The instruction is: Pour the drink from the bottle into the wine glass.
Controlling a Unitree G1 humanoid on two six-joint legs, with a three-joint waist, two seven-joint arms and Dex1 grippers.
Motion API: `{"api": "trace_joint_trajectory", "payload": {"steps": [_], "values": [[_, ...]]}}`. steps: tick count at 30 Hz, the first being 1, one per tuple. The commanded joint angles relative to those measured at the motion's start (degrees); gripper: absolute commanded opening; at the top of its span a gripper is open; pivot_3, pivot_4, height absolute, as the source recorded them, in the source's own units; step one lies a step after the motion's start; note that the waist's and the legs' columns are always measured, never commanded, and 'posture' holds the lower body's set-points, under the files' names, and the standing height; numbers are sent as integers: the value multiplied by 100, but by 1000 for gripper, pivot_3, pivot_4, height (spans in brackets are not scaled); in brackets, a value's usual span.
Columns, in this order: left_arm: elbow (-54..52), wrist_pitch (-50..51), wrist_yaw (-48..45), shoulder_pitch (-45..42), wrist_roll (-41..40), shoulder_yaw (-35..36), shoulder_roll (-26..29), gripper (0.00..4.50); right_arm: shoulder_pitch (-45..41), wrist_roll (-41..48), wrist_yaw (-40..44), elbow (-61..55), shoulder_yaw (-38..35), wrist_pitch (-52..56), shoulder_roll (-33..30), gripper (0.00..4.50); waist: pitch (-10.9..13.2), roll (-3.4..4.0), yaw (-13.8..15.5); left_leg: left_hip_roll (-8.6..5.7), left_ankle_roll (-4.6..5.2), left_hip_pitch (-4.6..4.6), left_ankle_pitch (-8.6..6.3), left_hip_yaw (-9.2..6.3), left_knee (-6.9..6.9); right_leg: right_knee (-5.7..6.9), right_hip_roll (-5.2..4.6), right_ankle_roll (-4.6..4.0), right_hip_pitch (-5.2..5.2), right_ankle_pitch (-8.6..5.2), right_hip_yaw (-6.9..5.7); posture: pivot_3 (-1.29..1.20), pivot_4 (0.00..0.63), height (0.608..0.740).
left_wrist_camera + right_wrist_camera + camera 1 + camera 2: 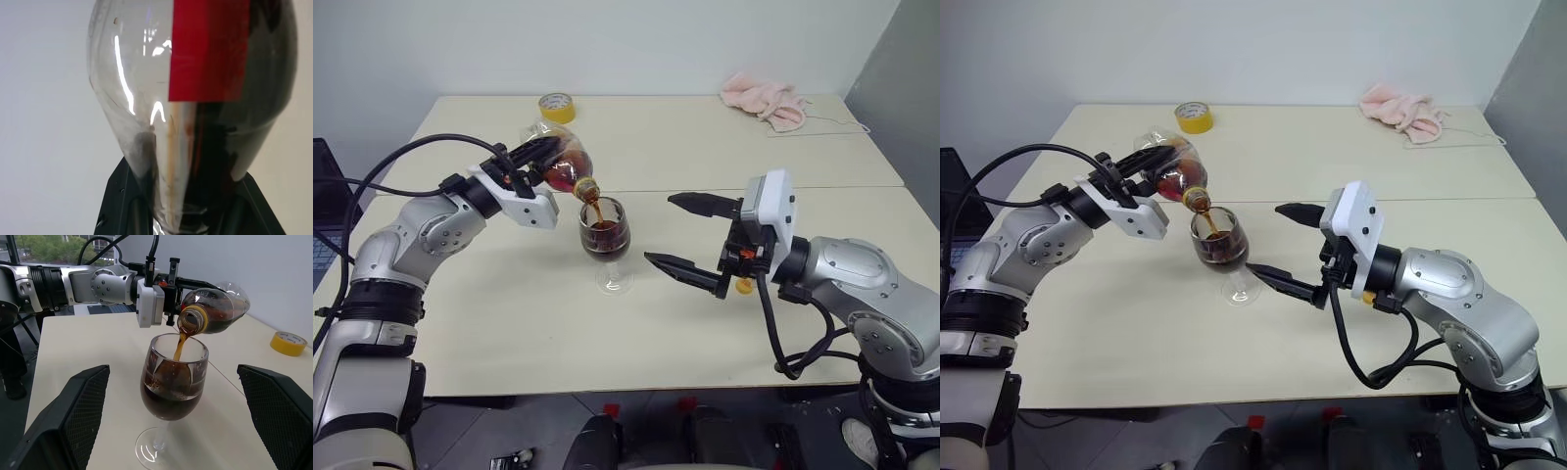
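Drink (171, 396): we see dark brown liquid filling the lower half of the glass bowl, with a thin stream falling into it from the bottle mouth just above the rim.
Wine glass (606, 240): we see it upright on its foot on the bench, near the middle, between the two claws.
Bottle (563, 164): we see it uncapped and tipped mouth-down over the glass rim, its base raised toward the far side; brown liquid sits in its lower side, and a red label shows in the left wrist view.
Left claw (530, 157): we see its black fingers clamped on the bottle body, holding it clear of the bench.
Right claw (689, 235): we see its fingers spread wide apart, holding nothing, pointing at the glass from the right; the fingers flank the glass without touching it.
Bench (705, 147): we see a pale top with a seam running across behind the glass.
Tape roll (556, 107): we see it lying yellow at the far edge, behind the bottle.
Pink cloth (766, 98): we see it crumpled at the far right corner.
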Motion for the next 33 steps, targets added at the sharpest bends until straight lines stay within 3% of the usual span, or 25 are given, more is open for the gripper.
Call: {"api": "trace_joint_trajectory", "payload": {"steps": [1,33], "values": [[-84,-26,145,-155,-100,118,129,846,-42,75,-17,-237,-55,-70,21,4500,0,0,0,0,0,0,0,0,0,0,0,0,0,0,0,0,150,740],[-138,47,102,-59,-168,89,70,846,15,74,16,-245,-57,-91,14,4500,0,0,-1,0,0,0,0,0,1,3,0,0,-1,0,0,0,150,740]]}}
